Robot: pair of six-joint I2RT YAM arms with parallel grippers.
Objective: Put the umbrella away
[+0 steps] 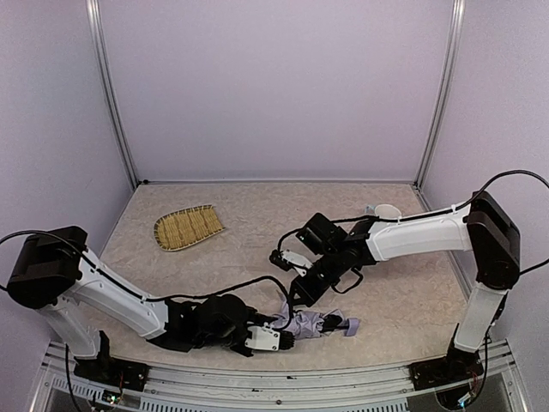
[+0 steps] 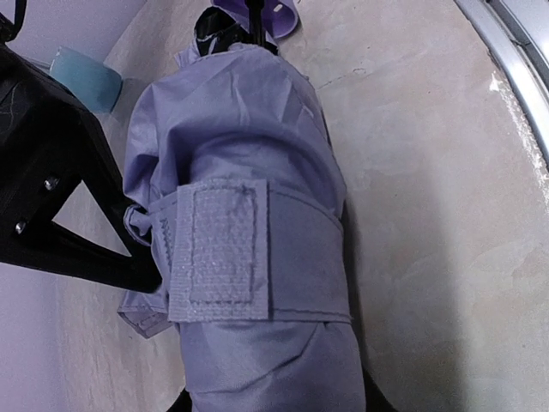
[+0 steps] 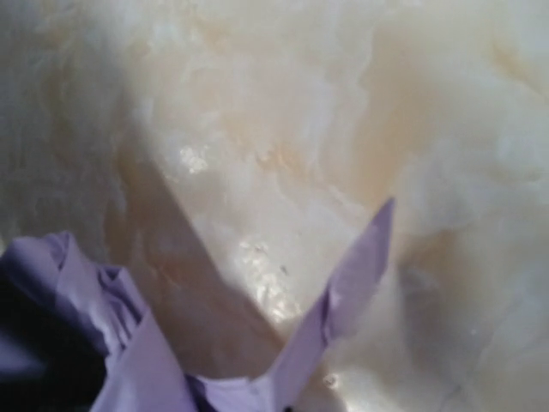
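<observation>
The umbrella (image 1: 313, 324) lies folded on the table near the front edge, a pale lavender bundle with its small handle (image 1: 350, 326) at the right end. In the left wrist view its closing strap (image 2: 223, 253) wraps round the bundle (image 2: 249, 129). My left gripper (image 1: 287, 337) is shut on the bundle's left end. My right gripper (image 1: 298, 296) comes down from behind, and its black tip (image 2: 141, 270) meets the fabric at the strap's edge. The right wrist view shows lavender folds (image 3: 129, 360) and a pointed strip (image 3: 360, 266); its fingers are hidden.
A woven straw tray (image 1: 187, 227) lies at the back left of the table. A small white object (image 1: 386, 210) sits at the back right. The metal frame rail (image 1: 283, 373) runs along the front edge, just below the umbrella.
</observation>
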